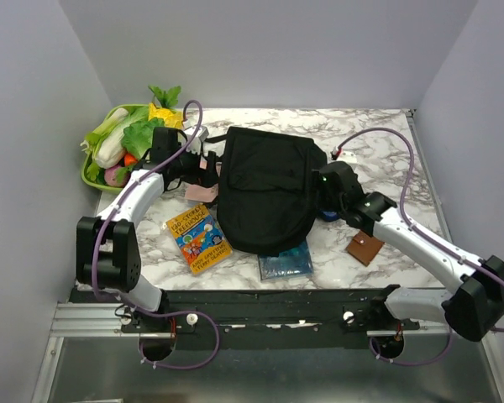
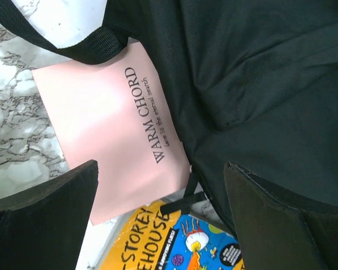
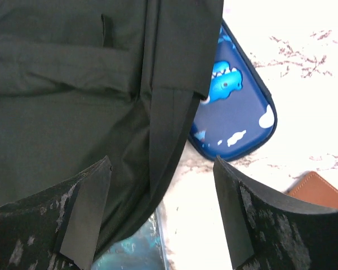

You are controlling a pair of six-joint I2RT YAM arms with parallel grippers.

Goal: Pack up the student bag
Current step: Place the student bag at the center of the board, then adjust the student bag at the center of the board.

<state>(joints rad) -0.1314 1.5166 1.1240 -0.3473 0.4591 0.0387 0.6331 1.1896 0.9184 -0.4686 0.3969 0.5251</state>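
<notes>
Black woven fabric, floppy, with no stiffness that I can spot: that's the bag (image 1: pixel 265 189), lying flat in the middle of the worktop (image 1: pixel 386 159).

The left fingers (image 1: pixel 189 162) sit at the bag's 9 o'clock, spread wide with nothing between them. They hover over a pink card (image 2: pixel 107 124) that's half tucked under a strap (image 2: pixel 96 48). The right fingers (image 1: pixel 322 195) are at 3 o'clock, also apart and empty, right above the bag's side seam. A blue dinosaur case (image 3: pixel 236 112) pokes out from under that edge.

Loose stuff around the bag:
- a yellow book (image 1: pixel 199 238) at 7 o'clock
- a brown wallet (image 1: pixel 365 248) at 4 o'clock
- something teal and flat (image 1: pixel 286 262) at 6 o'clock, partly under the bag

My read on handling is that it'll be light but saggy. A pinch in the middle of a panel will probably just bunch up cloth and slide. I'd go for a strap or a folded seam, where there's a thick ridge to bite on. One arm would hold the mouth up while the other feeds things in. I honestly can't tell from here where the zipper opening is, so that needs finding first.
</notes>
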